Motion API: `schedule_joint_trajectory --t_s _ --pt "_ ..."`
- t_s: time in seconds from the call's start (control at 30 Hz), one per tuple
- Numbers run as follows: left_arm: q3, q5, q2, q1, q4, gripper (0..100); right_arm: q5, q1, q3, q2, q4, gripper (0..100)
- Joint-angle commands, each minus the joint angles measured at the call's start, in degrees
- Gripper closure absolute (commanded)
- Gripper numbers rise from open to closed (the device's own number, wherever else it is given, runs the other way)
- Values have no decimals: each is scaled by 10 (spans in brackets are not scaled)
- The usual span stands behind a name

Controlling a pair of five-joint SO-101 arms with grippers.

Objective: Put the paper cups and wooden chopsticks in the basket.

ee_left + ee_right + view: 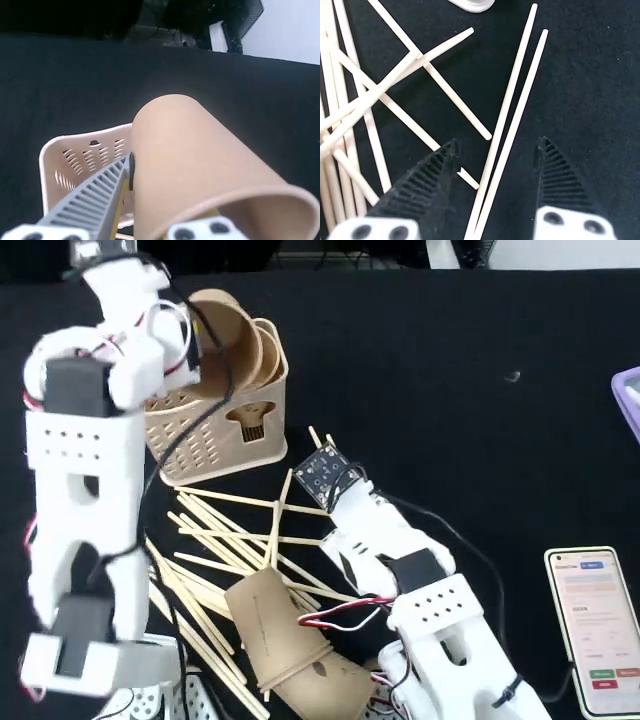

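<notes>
- While the left claw hangs over the basket, its jaws are clamped on a tilted paper cup.
- Nested cups sit inside the basket, just beside the held one.
- Right claw: jaws spread wide, low over the black counter. A pair of chopsticks lies side by side between them.
- Chopstick heap: loose and criss-crossed on the counter, in front of the basket.
- Fallen cups: lying on their sides at the near end of the heap, beside the right arm.
- Phone: flat on the counter, well apart from the heap.
</notes>
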Motion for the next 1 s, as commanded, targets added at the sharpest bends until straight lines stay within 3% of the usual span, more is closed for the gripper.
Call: schedule_joint_trajectory --t_s 0.0,0.3,0.43,0.6,0.97 --pt "-184 -8 86 18 83 970 -6 19 -3 -15 -13 748" --pt "-333 -9 234 29 161 970 -6 19 -3 -15 -13 748" --pt "-341 -10 251 28 161 963 -6 19 -3 -15 -13 748" --pt "-341 -5 251 25 166 839 -6 19 -3 -15 -13 748" --pt "-341 -5 251 8 113 838 -6 19 -3 -15 -13 748"
